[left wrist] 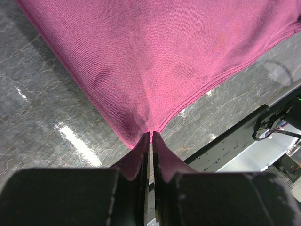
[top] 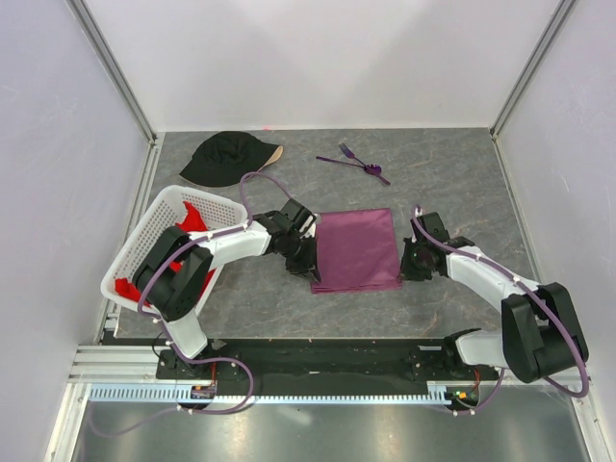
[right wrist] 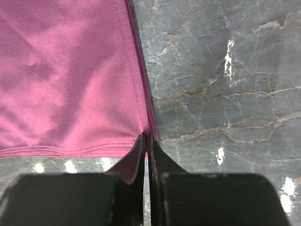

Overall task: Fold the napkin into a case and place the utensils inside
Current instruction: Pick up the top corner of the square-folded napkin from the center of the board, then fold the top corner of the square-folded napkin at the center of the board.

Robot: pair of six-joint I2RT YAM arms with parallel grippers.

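— How far along?
— Early, by the look. Napkin lying mid-table, folded at least once judging by the stacked edges; no narrow case yet.
— Grippers?
— Left gripper pinched tight on the near-left corner, right gripper likewise on the near-right corner.
— And the utensils?
— Far back on the table, well apart from the cloth, near the black cap. Nothing tucked in so far.
— Hard to make out?
— Number of layers; number of utensils, too small and overlapping.
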